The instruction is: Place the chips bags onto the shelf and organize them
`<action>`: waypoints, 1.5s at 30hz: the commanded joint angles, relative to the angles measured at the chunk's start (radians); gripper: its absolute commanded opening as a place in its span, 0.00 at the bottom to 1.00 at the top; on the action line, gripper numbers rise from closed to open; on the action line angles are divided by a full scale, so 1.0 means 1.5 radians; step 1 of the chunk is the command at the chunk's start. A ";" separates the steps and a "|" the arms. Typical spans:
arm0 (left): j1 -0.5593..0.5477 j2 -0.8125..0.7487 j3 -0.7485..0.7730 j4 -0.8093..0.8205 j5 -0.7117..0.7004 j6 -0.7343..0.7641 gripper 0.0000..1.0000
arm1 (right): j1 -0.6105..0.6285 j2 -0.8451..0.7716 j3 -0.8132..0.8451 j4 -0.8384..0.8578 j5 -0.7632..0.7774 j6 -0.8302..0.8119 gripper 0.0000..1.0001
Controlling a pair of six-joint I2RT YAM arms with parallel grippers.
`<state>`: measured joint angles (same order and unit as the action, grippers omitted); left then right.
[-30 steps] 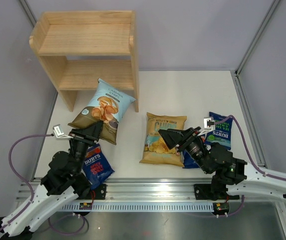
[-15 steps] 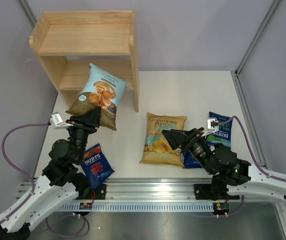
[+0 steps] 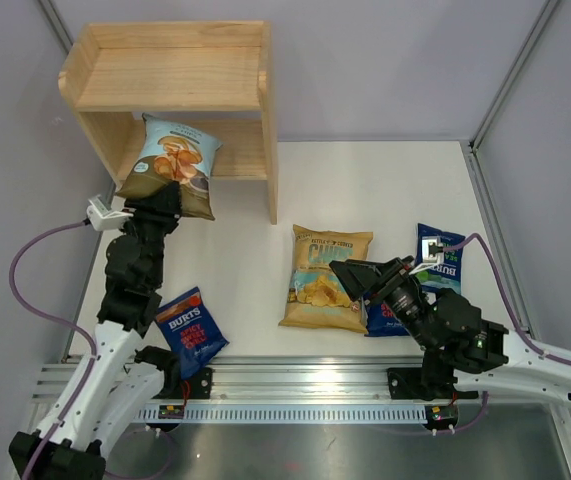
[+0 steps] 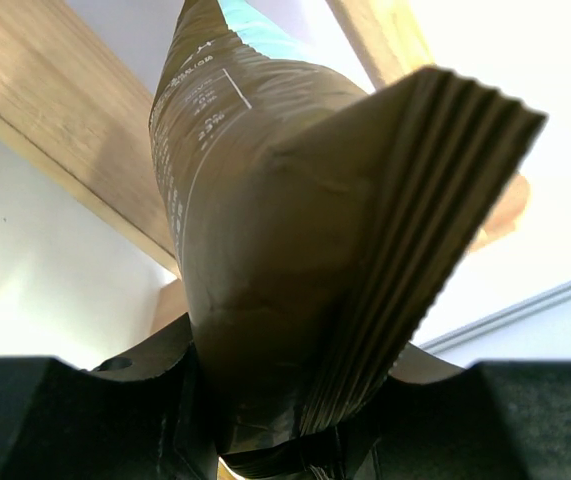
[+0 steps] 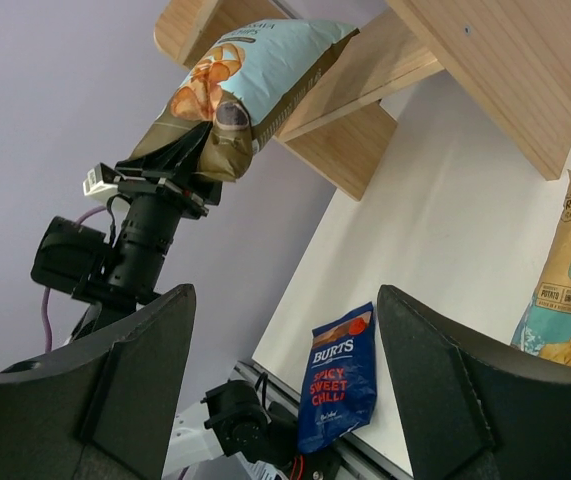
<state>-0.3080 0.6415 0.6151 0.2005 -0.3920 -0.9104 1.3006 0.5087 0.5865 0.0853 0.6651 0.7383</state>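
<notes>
Raised a little and carried back toward the shelf over the past second, the light-blue Cassava Chips bag (image 3: pixel 170 160) now sits at the mouth of the lower tier of the pine shelf (image 3: pixel 165 75), toward its left side. The left gripper (image 3: pixel 162 203) is clamped on the bag's brown bottom seam. From above, the bag's top edge overlaps the lower board, but whether it rests on the wood or hangs above it cannot be told. The middle of the left wrist camera's view is filled by the bag's shadowed underside, with broad areas of shelf timber and pale surfaces around it and the fingers visible on both sides at the bottom.

Near the left arm's base, a small dark-blue Burts bag (image 3: pixel 190 330) with red lettering lies flat on the table. At centre lies the yellow CHIPS bag (image 3: pixel 317 275), its right edge covered by the right gripper (image 3: pixel 350 275), whose jaws stand spread with nothing between them. A dark-blue packet (image 3: pixel 374 318) just beside it is mostly hidden under the right arm, its lettering unreadable. Farther right, the dark-blue bag with green lettering (image 3: pixel 443 268) is partly cut off by the wrist and its cable.
</notes>
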 commanded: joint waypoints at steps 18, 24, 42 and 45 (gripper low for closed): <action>0.239 0.325 0.058 0.323 0.218 -0.097 0.13 | 0.003 0.032 0.008 -0.002 0.002 0.014 0.84; 0.273 0.385 0.072 0.291 0.219 -0.133 0.14 | 0.002 0.018 -0.012 0.004 0.012 0.017 0.84; 0.311 0.458 0.091 0.176 0.172 -0.183 0.32 | 0.003 -0.028 -0.044 -0.003 0.034 0.014 0.85; 0.310 0.465 0.116 0.127 0.166 -0.184 0.32 | 0.002 -0.039 -0.045 -0.012 0.039 0.014 0.85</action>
<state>0.1375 1.3052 0.7448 0.5705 -0.0822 -1.2240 1.3006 0.4683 0.5198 0.0624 0.6724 0.7597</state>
